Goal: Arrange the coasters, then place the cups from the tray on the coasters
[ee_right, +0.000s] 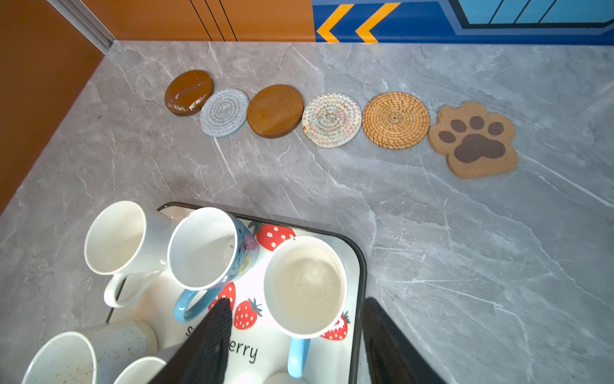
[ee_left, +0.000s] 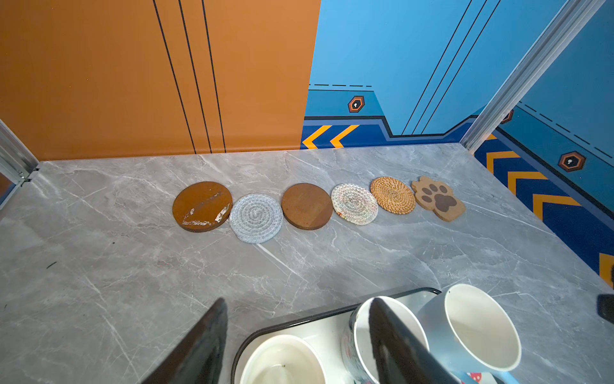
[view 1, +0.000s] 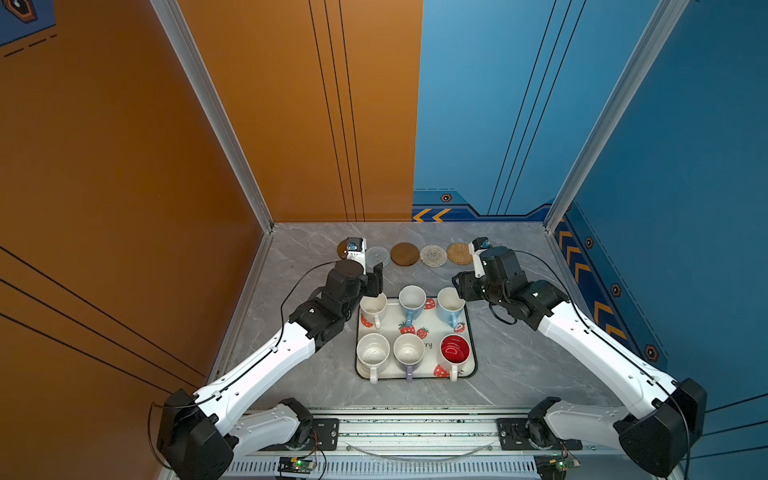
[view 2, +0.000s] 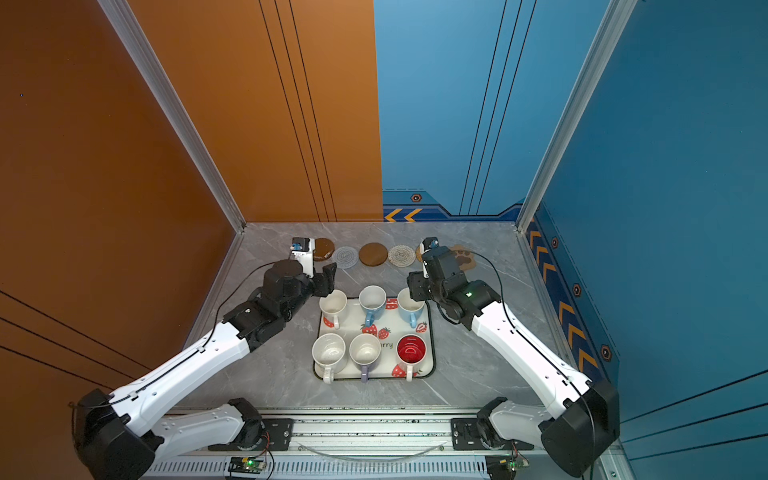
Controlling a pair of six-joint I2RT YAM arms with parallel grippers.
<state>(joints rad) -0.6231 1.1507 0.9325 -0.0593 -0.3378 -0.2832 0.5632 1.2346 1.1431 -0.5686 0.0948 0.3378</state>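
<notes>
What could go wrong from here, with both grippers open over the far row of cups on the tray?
1. The cups stand packed on the tray. The right gripper straddles the far-right light blue cup, and one finger could knock the patterned blue cup beside it.
2. The grey woven coaster touches the scuffed brown disc. Cups set on those two may bump, handles especially.

Probably a robotics lab booth, 2 rail-mounted arms [view 1: 257, 365], aluminium posts [view 1: 214, 112], printed orange and blue panels [view 1: 291, 104]
</notes>
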